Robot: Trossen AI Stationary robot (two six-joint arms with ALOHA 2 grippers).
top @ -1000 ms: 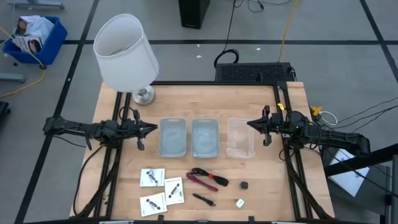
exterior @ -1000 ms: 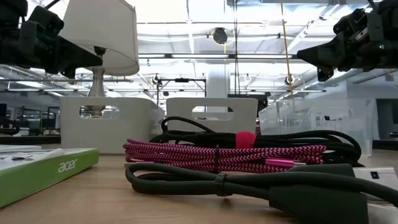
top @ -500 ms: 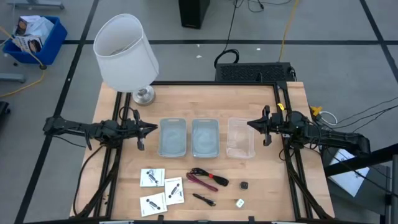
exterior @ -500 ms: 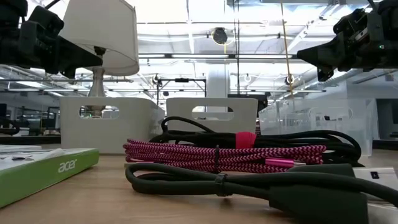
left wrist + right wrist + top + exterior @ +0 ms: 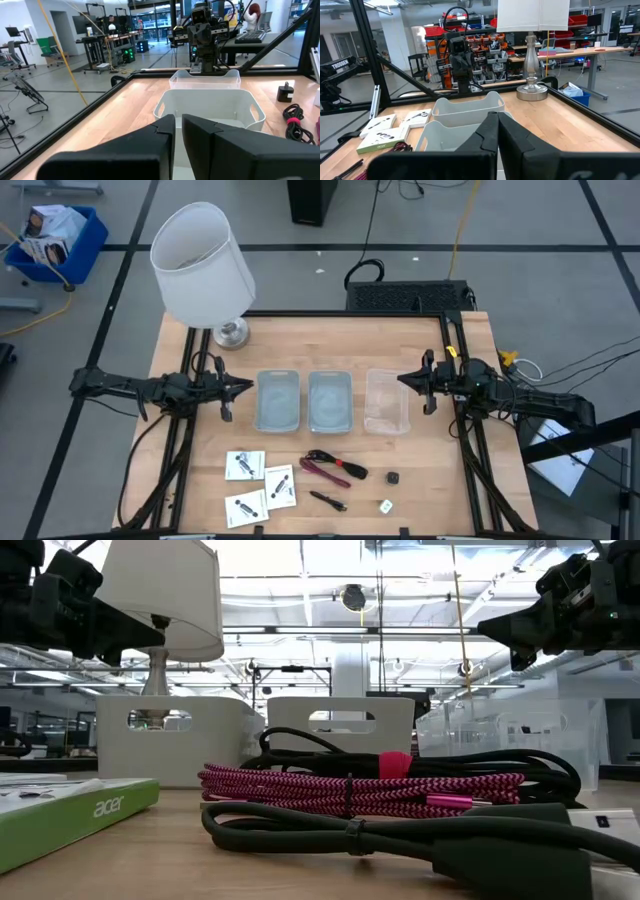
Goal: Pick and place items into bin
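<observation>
Three white square packets (image 5: pixel 262 486) lie flat near the table's near-left edge. To their right, all resting on the wood, are the red-and-black cable bundle (image 5: pixel 333 469) (image 5: pixel 360 790), a thin black cable (image 5: pixel 328 500), a black cube (image 5: pixel 393 478) and a white cube (image 5: pixel 385 505). Two white bins (image 5: pixel 278 401) (image 5: pixel 329 401) and a clear bin (image 5: pixel 387 401) stand in a row at mid-table. My left gripper (image 5: pixel 246 388) (image 5: pixel 178 125) hovers slightly open just left of the row. My right gripper (image 5: pixel 402 380) (image 5: pixel 498 125) hovers shut above the clear bin's right rim. Neither holds anything.
A big white lamp (image 5: pixel 203 265) stands at the table's far-left corner, its base (image 5: pixel 231 333) on the wood. Black frame rails (image 5: pixel 455 350) run along the table's sides. Bare wood lies between the bins and the items, and beyond the bins toward the far edge.
</observation>
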